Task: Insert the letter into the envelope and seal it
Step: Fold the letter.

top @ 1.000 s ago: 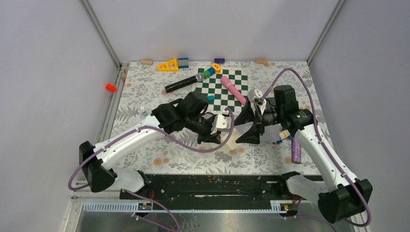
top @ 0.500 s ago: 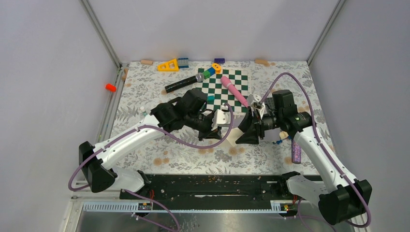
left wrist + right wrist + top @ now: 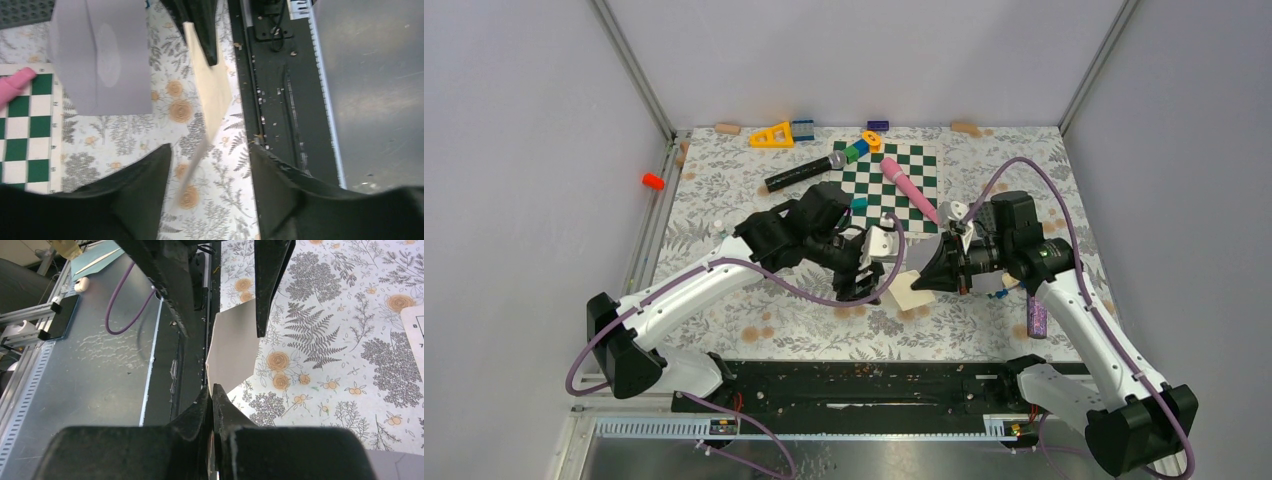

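The letter (image 3: pixel 210 85) is a cream sheet standing on edge above the floral table. My right gripper (image 3: pixel 212 387) is shut on its near corner, and the sheet (image 3: pixel 234 345) sticks out beyond the fingertips. My left gripper (image 3: pixel 210 150) is open, with the letter's lower edge passing loosely between its fingers, touching neither. In the top view the letter (image 3: pixel 910 294) hangs between the left gripper (image 3: pixel 869 285) and the right gripper (image 3: pixel 922 282). The light grey envelope (image 3: pixel 100 55) lies flat on the table beside the letter, apart from both grippers.
A green-and-white chessboard (image 3: pixel 894 175) with a pink rod (image 3: pixel 908 187) lies behind the grippers, and a black microphone (image 3: pixel 804 172) lies to its left. A purple tube (image 3: pixel 1037 312) lies at the right. The black base rail (image 3: pixel 280 90) runs along the near edge.
My right gripper has moved in and shut on the letter. My left gripper, shut on it before, has opened and let go.
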